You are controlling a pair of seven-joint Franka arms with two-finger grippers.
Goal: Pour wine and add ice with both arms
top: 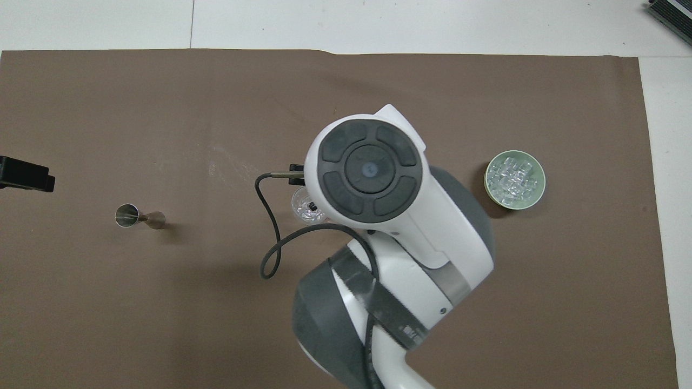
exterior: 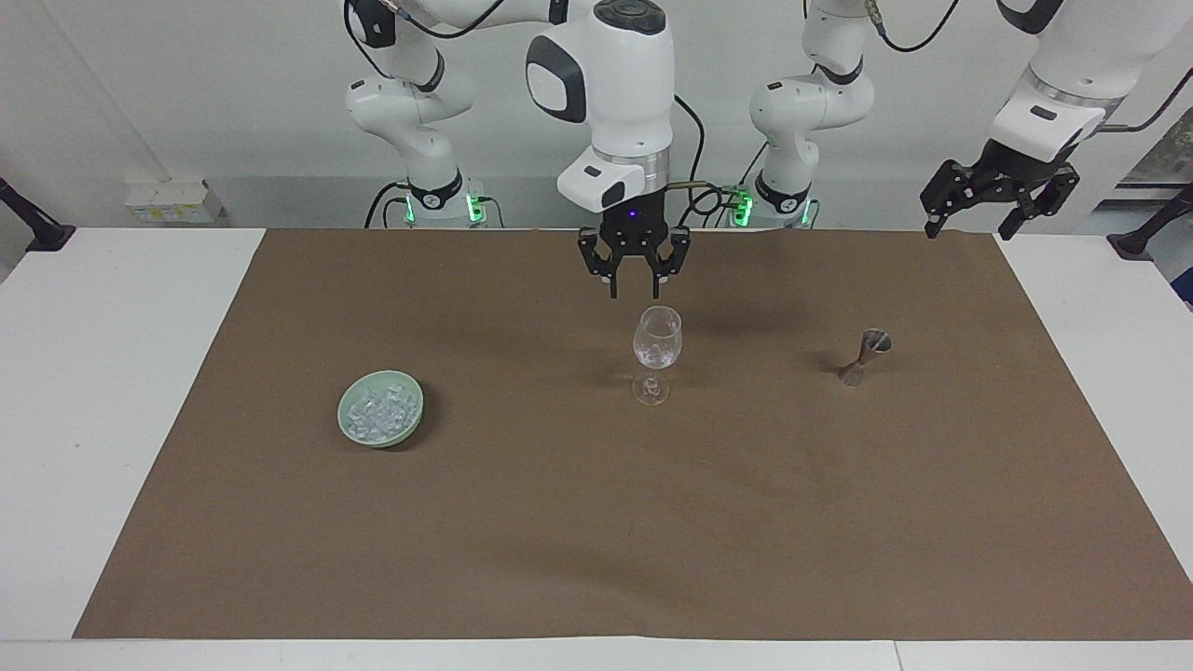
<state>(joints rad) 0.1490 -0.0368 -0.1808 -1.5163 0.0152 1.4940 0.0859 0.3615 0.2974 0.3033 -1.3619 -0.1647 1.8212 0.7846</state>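
Clear ice (exterior: 380, 411) cubes, heaped in green bowl (exterior: 410, 424)

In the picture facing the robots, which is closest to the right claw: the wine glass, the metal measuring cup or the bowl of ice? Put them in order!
From the right gripper:
1. Wine glass, just under it, mid-table.
2. Metal measuring cup, toward the left arm's end.
3. Bowl of ice, toward the right arm's end.
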